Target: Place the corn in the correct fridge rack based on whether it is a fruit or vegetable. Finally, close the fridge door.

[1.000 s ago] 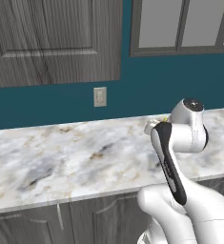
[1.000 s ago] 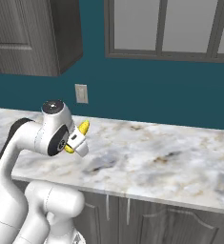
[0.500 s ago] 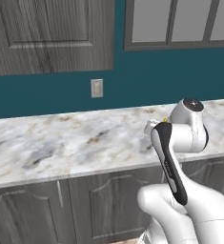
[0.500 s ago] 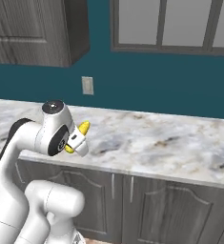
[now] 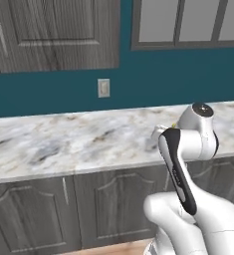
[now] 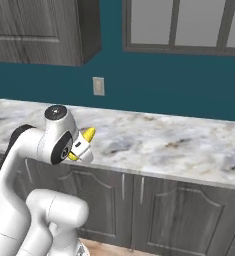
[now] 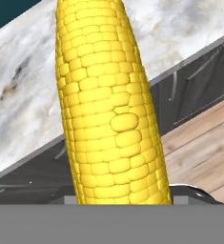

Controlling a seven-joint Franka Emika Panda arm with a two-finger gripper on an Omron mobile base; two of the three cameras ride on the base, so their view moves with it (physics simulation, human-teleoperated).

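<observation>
The small yellow corn cob [image 7: 111, 109] is held clamped in the two-finger gripper [image 6: 80, 146], above the marbled grey-white countertop [image 6: 154, 142]. Since a second ago the whole scene has shifted: base driven back, toward 6 o'clock. Transit to the fridge is judged underway.

No legible text, label, brand, number or sign appears in any view. The wall outlet plate [image 5: 103, 88], the dark cabinet doors [image 5: 54, 32] and the marbled tabletop [image 6: 164, 145] all carry plain, unmarked surfaces.
</observation>
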